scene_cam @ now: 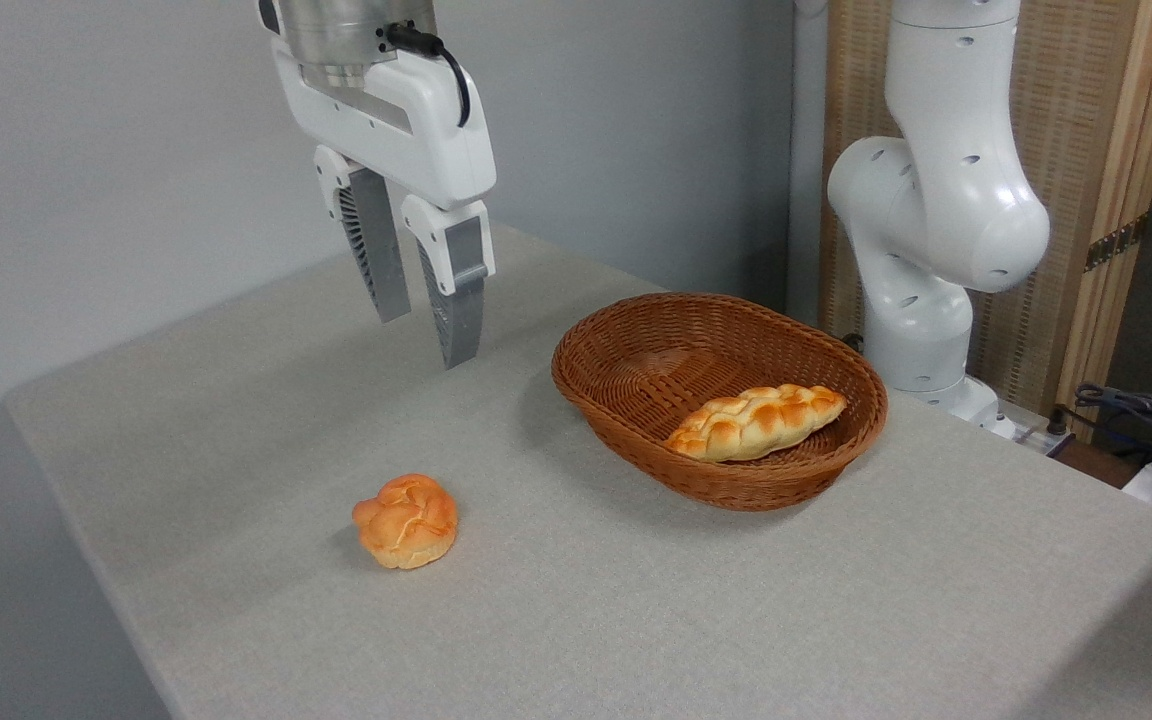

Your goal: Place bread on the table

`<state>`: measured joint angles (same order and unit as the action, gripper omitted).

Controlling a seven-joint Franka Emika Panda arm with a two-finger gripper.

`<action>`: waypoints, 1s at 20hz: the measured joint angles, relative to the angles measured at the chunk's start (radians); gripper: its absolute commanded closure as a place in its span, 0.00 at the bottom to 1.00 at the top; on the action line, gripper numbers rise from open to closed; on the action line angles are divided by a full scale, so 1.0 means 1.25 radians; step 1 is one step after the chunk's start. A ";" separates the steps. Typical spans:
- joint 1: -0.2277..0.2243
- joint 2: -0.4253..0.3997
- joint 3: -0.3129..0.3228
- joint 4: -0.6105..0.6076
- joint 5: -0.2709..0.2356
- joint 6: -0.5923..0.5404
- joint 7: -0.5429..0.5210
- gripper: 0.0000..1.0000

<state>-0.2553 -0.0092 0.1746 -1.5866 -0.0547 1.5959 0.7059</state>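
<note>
Bun: the bun (406,521) sits nearest us, upright on the tabletop (696,620), front-left, free of any grip.
Task read: bread is on the cloth, outside the basket, so the job looks done from how things lie.
Tabletop: bare fabric all round the bun, and the front-left edge is not far off.
Gripper: the gripper (428,338) hangs high above and behind the bun, jaws apart, nothing between them.
Basket: the basket (636,440) stands well apart to the right, with the loaf (758,420) lying inside against its near wall.
Arm base: the arm (936,220) rises behind the basket.
Risk one: a fresh descent here could nudge the round bun and roll it toward that near edge.
Risk two: a sweep to the right at low height could clip the basket rim and shift it.
Risk three: a re-grasp would undo a finished placement; I'd judge retreat upward the safe call.
</note>
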 measured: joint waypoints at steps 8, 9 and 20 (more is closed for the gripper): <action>0.045 0.001 -0.042 0.000 0.000 -0.004 0.027 0.00; 0.051 0.001 -0.049 0.000 0.000 -0.004 0.027 0.00; 0.108 0.000 -0.086 0.005 -0.005 -0.004 0.048 0.00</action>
<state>-0.1198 -0.0092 0.0674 -1.5800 -0.0607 1.5913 0.7660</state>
